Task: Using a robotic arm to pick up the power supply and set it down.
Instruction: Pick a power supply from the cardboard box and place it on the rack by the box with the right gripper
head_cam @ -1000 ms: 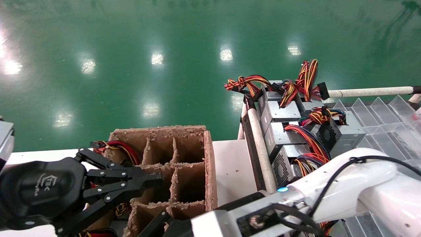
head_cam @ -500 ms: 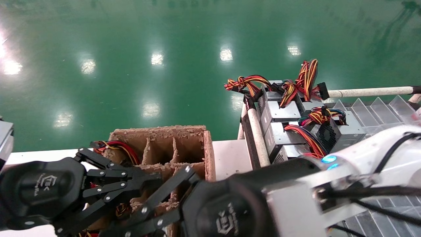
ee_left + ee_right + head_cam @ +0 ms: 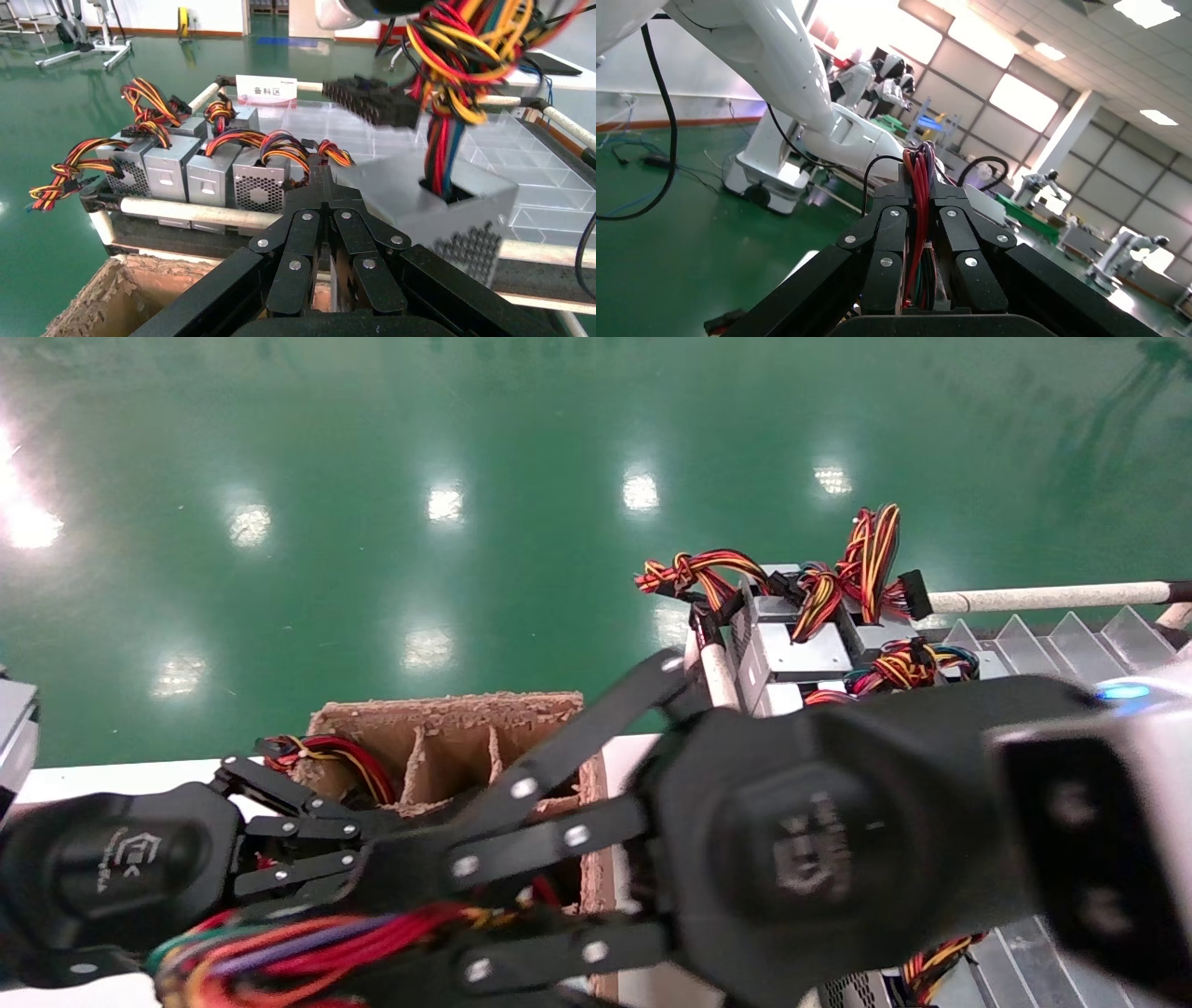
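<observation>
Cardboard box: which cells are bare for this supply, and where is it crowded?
Bare: back-row cells of the cardboard box, right of the wire-filled corner cell. Crowded: front cells are hidden by the right gripper, holding the power supply by wires, and the parked left gripper.

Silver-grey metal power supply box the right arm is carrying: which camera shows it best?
Left wrist view: the silver-grey metal power supply box hangs in the air by its coloured wire bundle, perforated face visible. The head view shows only trailing wires at the right gripper; the right wrist view shows just red wires pinched between its jaws. The left gripper sits parked over the cardboard divider box.
</observation>
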{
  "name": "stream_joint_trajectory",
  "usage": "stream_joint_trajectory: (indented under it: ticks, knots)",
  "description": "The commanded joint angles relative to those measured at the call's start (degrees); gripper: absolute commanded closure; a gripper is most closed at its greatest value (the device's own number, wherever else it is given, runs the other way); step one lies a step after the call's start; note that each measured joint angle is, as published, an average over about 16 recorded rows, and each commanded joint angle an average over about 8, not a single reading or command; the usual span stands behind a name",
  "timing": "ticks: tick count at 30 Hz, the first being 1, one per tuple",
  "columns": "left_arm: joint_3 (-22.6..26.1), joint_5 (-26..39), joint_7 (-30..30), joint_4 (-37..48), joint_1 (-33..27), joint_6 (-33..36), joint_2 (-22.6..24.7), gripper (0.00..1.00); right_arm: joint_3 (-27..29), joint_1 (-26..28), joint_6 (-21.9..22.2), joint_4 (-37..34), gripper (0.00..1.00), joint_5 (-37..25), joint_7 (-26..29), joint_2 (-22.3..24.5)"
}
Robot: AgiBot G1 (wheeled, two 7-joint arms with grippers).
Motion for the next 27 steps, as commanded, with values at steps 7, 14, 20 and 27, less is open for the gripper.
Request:
stream_joint_trajectory:
  ticks: [7, 14, 20, 27]
  knots:
    - [0.0, 0.0, 0.0, 0.0, 0.0, 0.0, 0.0, 1.0, 0.4, 1.3, 0.4, 4.2, 1.0, 1.9, 1.6, 7.2]
    - [0.0, 0.0, 0.0, 0.0, 0.0, 0.0, 0.0, 1.0, 1.3, 2.0, 1.2, 8.2, 1.0, 3.2, 3.1, 16.1]
    - [0.0, 0.0, 0.0, 0.0, 0.0, 0.0, 0.0, 1.0, 2.6, 4.2, 1.6, 9.4, 1.0, 2.6, 4.6, 23.2]
    - [0.0, 0.0, 0.0, 0.0, 0.0, 0.0, 0.0, 1.0, 4.4, 9.5, 1.1, 8.0, 1.0, -0.9, 7.7, 30.5]
